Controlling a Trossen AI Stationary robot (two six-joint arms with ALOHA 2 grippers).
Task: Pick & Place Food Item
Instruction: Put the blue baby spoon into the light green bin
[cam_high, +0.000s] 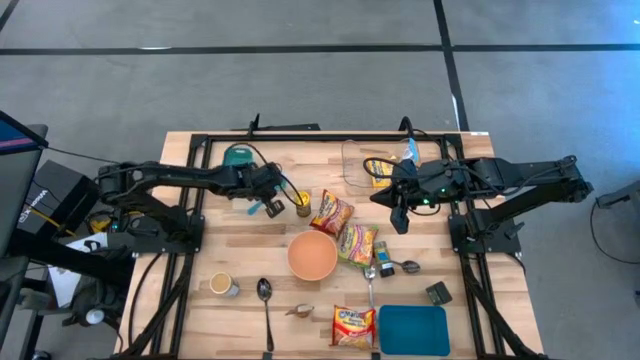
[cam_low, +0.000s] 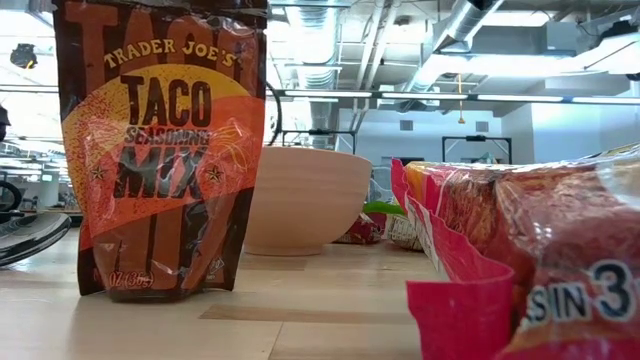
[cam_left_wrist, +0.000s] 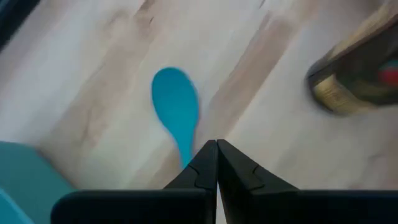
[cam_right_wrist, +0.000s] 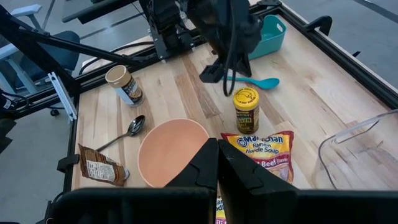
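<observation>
My left gripper (cam_high: 271, 208) is shut and empty at the table's middle left. Its tips (cam_left_wrist: 216, 144) hang over the handle of a blue spoon (cam_left_wrist: 176, 106) that lies flat on the wood; I cannot tell whether they touch it. A gold-lidded jar (cam_high: 302, 207) stands just to its right. My right gripper (cam_high: 400, 221) is shut and empty, raised above the ramen packs (cam_high: 332, 212), (cam_high: 357, 243). In the right wrist view its tips (cam_right_wrist: 217, 144) show over the peach bowl (cam_right_wrist: 173, 151) and a ramen pack (cam_right_wrist: 258, 149).
A clear tub (cam_high: 375, 165) with a yellow packet stands at the back right and a teal bin (cam_high: 240, 155) at the back left. A can (cam_high: 222, 285), metal spoons (cam_high: 264, 290), a taco mix packet (cam_low: 165, 150), a third ramen pack (cam_high: 353, 325) and a teal board (cam_high: 413, 330) lie near the front.
</observation>
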